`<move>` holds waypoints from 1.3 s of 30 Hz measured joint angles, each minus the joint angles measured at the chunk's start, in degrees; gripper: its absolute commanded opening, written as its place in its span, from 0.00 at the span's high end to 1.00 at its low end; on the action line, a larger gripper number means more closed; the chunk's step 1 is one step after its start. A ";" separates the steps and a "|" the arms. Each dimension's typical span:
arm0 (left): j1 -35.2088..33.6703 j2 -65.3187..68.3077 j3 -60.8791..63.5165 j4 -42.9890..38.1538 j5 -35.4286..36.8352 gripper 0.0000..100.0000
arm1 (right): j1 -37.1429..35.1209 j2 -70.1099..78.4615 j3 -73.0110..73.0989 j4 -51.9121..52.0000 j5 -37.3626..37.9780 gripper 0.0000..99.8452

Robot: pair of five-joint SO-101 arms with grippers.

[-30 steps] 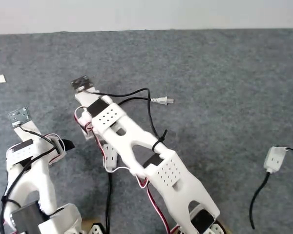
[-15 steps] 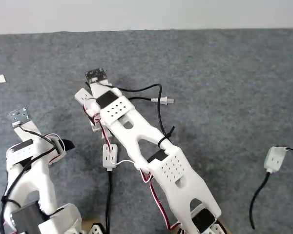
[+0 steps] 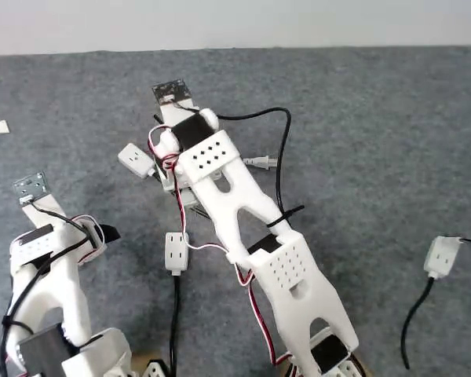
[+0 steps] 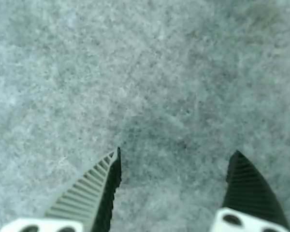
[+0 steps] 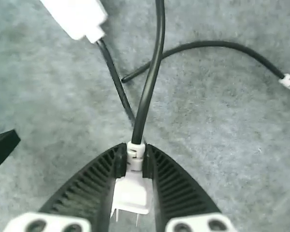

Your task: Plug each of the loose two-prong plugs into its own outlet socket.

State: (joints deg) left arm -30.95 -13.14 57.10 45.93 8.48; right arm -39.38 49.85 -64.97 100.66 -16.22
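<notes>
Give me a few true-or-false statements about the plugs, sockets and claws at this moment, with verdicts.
1. The right claw is shut on a white two-prong plug. True.
2. The left claw holds a plug. False: it is open over bare carpet.
3. A second plug lies loose on the carpet. True.
4. The held plug is seated in a socket. False: it is apart from the white socket, with its prongs bare.
</notes>
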 measured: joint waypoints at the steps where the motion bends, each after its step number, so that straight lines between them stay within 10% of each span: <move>1: 0.00 0.00 0.00 0.00 0.00 0.67 | -0.09 -1.58 0.70 0.00 0.00 0.99; 16: 0.62 0.00 0.00 1.93 -1.67 0.67 | 8.09 -23.47 30.68 0.00 -0.09 0.99; 39: 34.37 -17.05 -1.23 16.00 0.35 0.67 | 14.77 -39.56 63.56 -20.48 1.05 0.99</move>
State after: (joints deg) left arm 3.43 -30.20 55.87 61.93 8.84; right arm -24.62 10.29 -1.41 80.18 -15.16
